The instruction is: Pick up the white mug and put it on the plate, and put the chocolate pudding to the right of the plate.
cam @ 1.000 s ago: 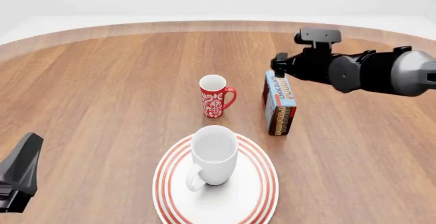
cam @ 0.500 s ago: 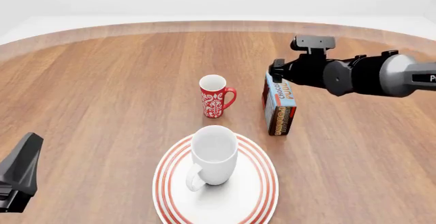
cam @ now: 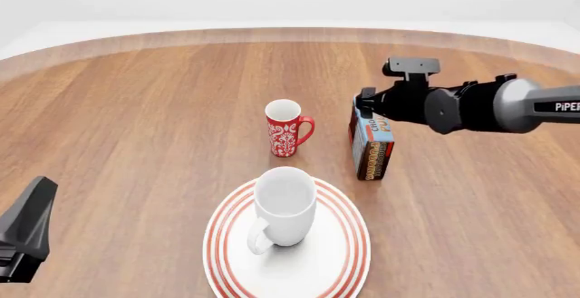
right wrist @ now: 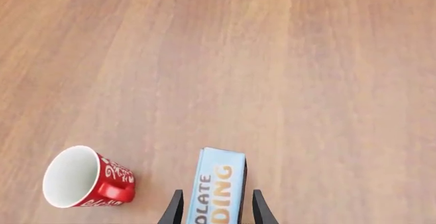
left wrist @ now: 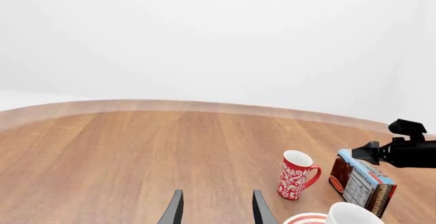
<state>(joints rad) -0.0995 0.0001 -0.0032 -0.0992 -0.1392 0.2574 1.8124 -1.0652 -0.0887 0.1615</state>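
Only the right wrist view shows right pincer point(right wrist: 215, 208) fingers straddling chocolate pudding point(right wrist: 216, 187).

A red mug point(cam: 286, 132) with white pattern stands upright on the wooden table point(cam: 136, 121).

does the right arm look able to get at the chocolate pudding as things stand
Probably yes. The right gripper is open with a finger on each side of the chocolate pudding, which stands upright on edge. The red mug stands apart to its left, and nothing blocks the way.
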